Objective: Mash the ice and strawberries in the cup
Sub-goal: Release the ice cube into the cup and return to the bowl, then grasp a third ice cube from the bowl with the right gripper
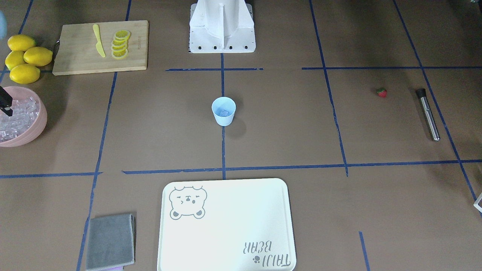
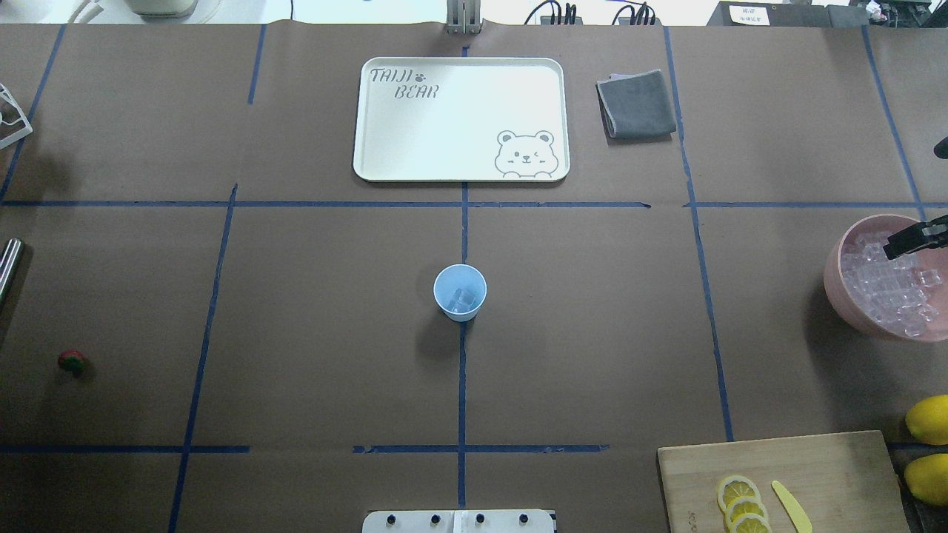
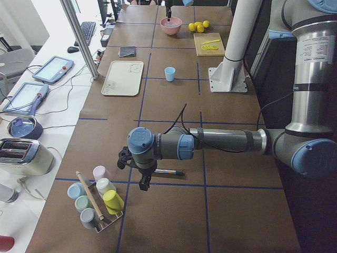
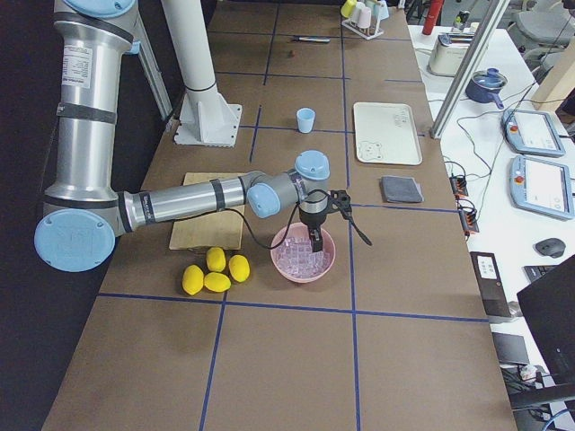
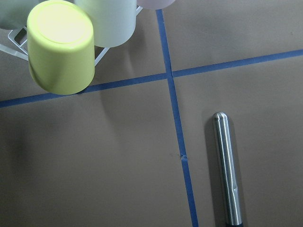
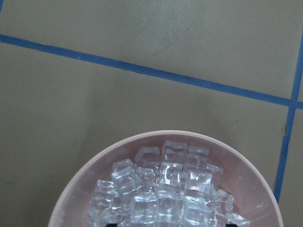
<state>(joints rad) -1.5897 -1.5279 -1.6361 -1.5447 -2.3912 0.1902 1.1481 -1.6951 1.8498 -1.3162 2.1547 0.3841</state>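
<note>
- The step in hand looks like fetching ice: the right gripper hangs over the pink bowl, which sits toward the table's right end, beside the lemons.
- Its claw is fairly wide.
- To do it well, single out one cube lying high on the heap and set a finger on each of two flat faces. Pinch gently, since the glassy faces may slip.
- Lift straight up clear of the bowl's rim before crossing to the cup, and release low over its mouth so nothing bounces out.
- The ice is small, clear, colourless cubes piled loosely, with at least one cube already in the cup.
- The cup is pale blue, tapered and upright. It stands alone at the table's middle, on the centre tape line.
- The strawberry is small and red with a green top. It lies near the table's left end, well apart from the cup.
- The left gripper hovers at that left end near a steel muddler. Its claw's state cannot be told.
</note>
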